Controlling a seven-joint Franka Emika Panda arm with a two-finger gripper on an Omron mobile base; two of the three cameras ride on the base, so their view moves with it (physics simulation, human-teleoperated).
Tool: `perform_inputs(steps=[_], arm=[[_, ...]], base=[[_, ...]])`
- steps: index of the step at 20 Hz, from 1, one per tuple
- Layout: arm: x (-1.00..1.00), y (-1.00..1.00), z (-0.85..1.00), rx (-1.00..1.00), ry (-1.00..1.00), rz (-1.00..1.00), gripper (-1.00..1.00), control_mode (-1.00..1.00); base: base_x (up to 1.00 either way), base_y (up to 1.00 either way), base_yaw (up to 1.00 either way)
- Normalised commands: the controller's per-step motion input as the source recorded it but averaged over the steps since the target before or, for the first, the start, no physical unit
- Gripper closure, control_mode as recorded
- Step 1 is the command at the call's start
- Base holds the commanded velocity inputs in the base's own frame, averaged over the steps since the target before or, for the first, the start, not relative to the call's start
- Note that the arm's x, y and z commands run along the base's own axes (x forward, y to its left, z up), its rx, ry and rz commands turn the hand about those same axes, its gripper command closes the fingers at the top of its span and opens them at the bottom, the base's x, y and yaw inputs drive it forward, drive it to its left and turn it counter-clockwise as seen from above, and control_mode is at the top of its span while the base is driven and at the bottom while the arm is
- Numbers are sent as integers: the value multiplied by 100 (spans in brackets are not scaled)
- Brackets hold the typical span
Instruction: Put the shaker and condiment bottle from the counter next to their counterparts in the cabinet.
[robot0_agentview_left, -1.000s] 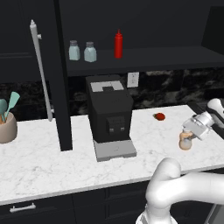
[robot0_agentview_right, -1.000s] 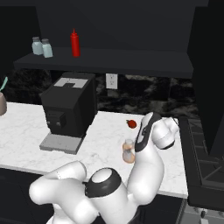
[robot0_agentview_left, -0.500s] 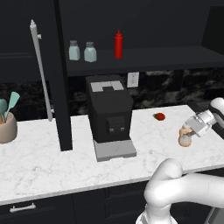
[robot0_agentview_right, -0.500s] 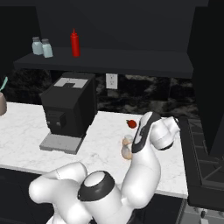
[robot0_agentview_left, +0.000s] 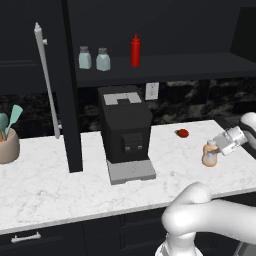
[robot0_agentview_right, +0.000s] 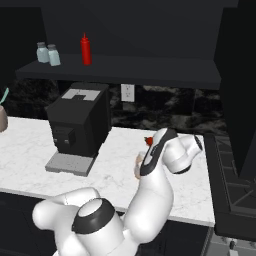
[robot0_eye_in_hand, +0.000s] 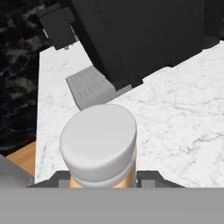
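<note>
Condiment bottle (robot0_agentview_left: 210, 154) shifted slightly leftward, clamped in gripper (robot0_agentview_left: 218, 145); two shakers (robot0_agentview_left: 94, 58), red bottle (robot0_agentview_left: 135, 50) in cabinet (robot0_agentview_left: 165, 67)

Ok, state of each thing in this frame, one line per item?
condiment bottle: upright above the counter, capped, between the claw's fingers.
claw: fingers flank the bottle's neck; holding it.
cabinet: door open.
two shakers: upright on the cabinet shelf.
red squeeze bottle: upright on the shelf.
</note>
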Motion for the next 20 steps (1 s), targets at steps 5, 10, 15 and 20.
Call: perform_inputs(steps=[5, 10, 15, 20], arm=[[-16, 4, 17, 0, 0, -13, 100, -100], [-10, 0, 24, 0, -1, -11, 100, -100], [-3, 0, 37, -1, -3, -8, 100, -100], [-2, 0, 39, -3, -8, -7, 100, -100]], base=[[0, 0, 0], [0, 0, 0], [0, 0, 0], [0, 0, 0]])
